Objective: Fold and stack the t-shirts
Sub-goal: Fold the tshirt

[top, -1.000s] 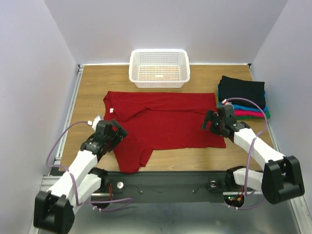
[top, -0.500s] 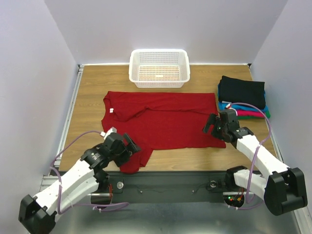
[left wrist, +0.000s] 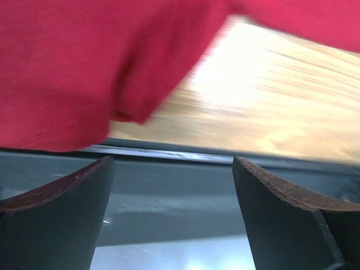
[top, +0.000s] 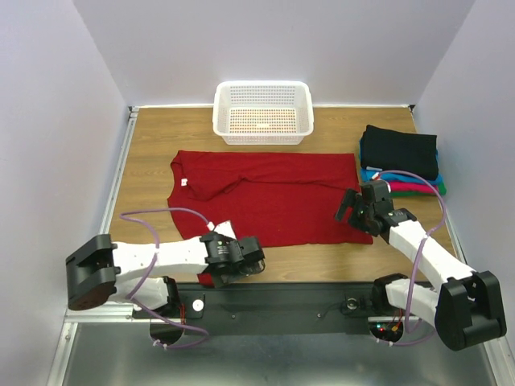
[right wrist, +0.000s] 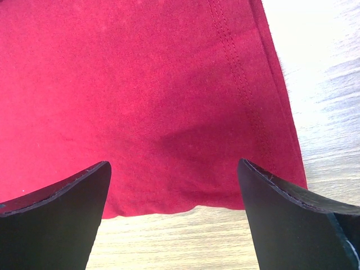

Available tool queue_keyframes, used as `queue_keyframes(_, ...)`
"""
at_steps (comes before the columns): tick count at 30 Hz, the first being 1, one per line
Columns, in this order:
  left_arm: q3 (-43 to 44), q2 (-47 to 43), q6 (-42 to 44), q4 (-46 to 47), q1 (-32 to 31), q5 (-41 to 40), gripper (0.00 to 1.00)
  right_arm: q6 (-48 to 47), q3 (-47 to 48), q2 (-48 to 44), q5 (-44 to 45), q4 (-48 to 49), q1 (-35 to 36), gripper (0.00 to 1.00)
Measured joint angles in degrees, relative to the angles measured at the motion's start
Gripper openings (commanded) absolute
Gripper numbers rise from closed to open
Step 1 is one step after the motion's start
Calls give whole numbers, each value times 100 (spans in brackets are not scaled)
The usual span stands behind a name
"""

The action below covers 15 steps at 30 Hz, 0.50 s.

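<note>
Red t-shirt lies flat on the bench, collar left, hem right, long axis running across. Left tool gapes wide and empty beside the near sleeve. Right tool, equally open and empty, hovers over the near hem corner. Basket holds nothing, and the folded shirts are stacked far right.

The top camera looks down from behind the near edge over the whole wooden table. Both wrist cameras sit close over the spread dark red cloth t-shirt, which all views share: the left at the near edge, the right toward the right edge.
</note>
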Motion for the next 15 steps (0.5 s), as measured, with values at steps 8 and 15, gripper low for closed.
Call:
queue_keyframes(8,-435,195,-892,-433,-17,-210,85,-11,0,13,-2,-17,0,100)
queue_keyframes(15,-719,28,-763,-133,651,-15,51,-42,0,94,-7,-24,0,100)
